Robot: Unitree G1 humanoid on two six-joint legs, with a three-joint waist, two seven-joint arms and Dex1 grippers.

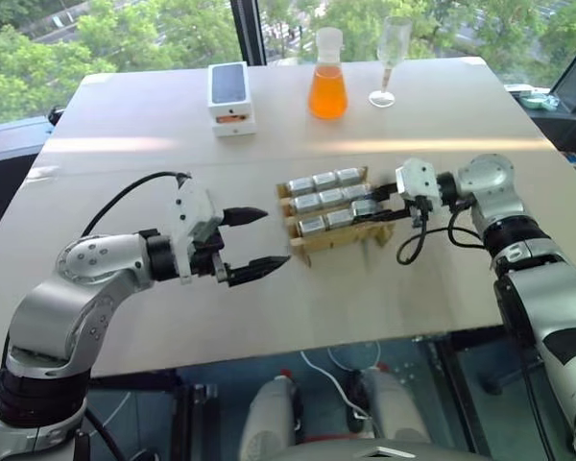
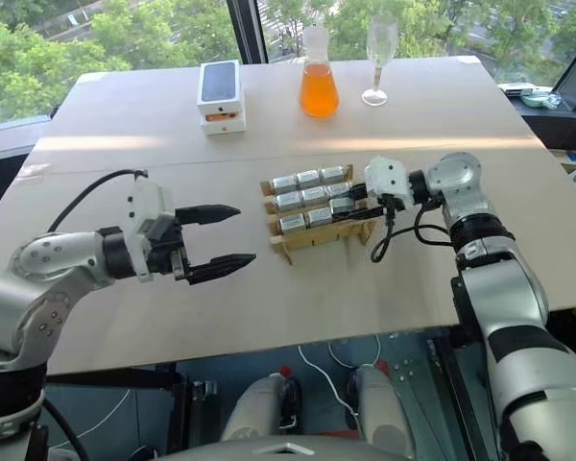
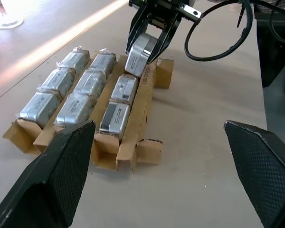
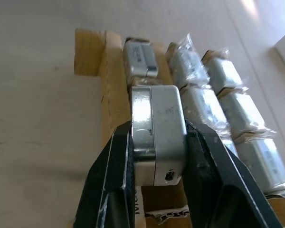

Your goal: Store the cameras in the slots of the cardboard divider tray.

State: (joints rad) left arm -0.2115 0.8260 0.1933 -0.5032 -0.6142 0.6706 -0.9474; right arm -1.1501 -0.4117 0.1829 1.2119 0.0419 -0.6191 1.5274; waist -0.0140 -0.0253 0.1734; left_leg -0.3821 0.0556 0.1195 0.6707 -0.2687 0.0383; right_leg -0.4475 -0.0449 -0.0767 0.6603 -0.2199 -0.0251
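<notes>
Small silver-grey boxy camera (image 4: 157, 128) is pinched by right gripper (image 3: 149, 45), poised directly over tan cardboard divider tray's (image 3: 133, 137) last slot; left gripper (image 1: 254, 245) is held spread, well apart.

I see a pale beige table (image 1: 125, 317) carrying everything; at its far edge sit a white phone box with a dark top (image 1: 230, 97), a conical flask of orange liquid (image 1: 327, 75) and an empty stemmed glass (image 1: 391, 60) — the flask between the other two. Nearer the middle the cardboard divider tray (image 1: 338, 238) rests flat on the tabletop, slightly askew, well apart from that far row.
</notes>
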